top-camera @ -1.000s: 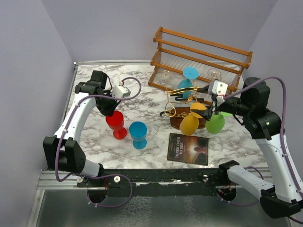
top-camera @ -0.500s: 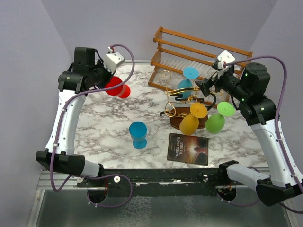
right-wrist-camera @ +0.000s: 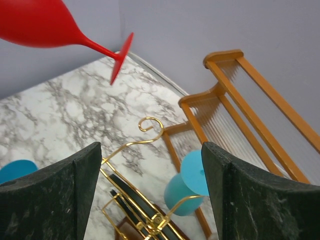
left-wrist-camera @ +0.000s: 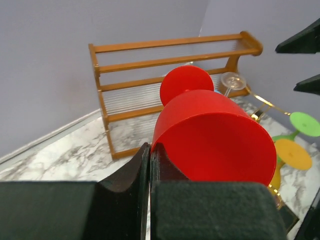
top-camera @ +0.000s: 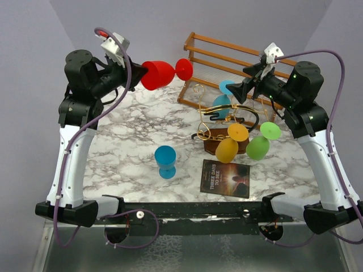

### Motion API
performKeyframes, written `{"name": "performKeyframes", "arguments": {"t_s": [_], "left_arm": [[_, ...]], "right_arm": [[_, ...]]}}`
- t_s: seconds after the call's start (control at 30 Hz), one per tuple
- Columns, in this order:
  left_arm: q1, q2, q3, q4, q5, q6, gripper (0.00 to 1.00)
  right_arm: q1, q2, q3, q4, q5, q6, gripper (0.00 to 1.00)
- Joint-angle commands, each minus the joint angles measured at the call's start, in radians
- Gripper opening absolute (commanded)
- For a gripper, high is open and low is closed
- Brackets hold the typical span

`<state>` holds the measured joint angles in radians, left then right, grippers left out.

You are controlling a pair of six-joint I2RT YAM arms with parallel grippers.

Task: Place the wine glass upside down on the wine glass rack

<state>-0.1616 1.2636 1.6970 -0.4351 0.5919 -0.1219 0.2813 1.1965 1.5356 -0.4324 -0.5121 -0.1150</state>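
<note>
My left gripper (top-camera: 135, 77) is shut on the rim of a red wine glass (top-camera: 159, 74) and holds it on its side, high above the table, foot pointing right toward the rack. The glass fills the left wrist view (left-wrist-camera: 215, 135) and shows at the top left of the right wrist view (right-wrist-camera: 50, 25). The wine glass rack (top-camera: 218, 122), gold wire loops on a dark wooden base, stands right of centre with teal, yellow and green glasses hanging upside down. My right gripper (top-camera: 241, 92) is open and empty above the rack (right-wrist-camera: 135, 190).
A large orange-brown slatted shelf rack (top-camera: 241, 65) stands behind the wire rack. A blue wine glass (top-camera: 165, 161) stands on the marble table (top-camera: 125, 147) near the middle. A dark book (top-camera: 225, 178) lies in front of the rack.
My left gripper has lifted the red glass off the table, tipped it sideways and carried it up and right. My right gripper has stayed open and risen above the rack.
</note>
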Motion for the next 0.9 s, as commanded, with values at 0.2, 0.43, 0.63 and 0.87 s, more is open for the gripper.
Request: {"name": "performKeyframes", "arguments": {"t_s": [0.2, 0.43, 0.63, 0.87], "left_arm": [[-0.028, 0.008, -0.078, 0.270, 0.106, -0.311, 0.00], [-0.043, 0.024, -0.102, 0.316, 0.143, -0.365, 0.00], [-0.056, 0.027, -0.119, 0.321, 0.141, -0.354, 0.00], [-0.065, 0.029, -0.124, 0.320, 0.131, -0.344, 0.00]], "right_arm": [[0.035, 0.120, 0.087, 0.057, -0.163, 0.220, 0.76], [0.071, 0.182, 0.106, 0.093, -0.144, 0.285, 0.70], [0.099, 0.207, 0.113, 0.127, -0.128, 0.291, 0.61], [0.104, 0.239, 0.153, 0.120, -0.063, 0.314, 0.38]]}}
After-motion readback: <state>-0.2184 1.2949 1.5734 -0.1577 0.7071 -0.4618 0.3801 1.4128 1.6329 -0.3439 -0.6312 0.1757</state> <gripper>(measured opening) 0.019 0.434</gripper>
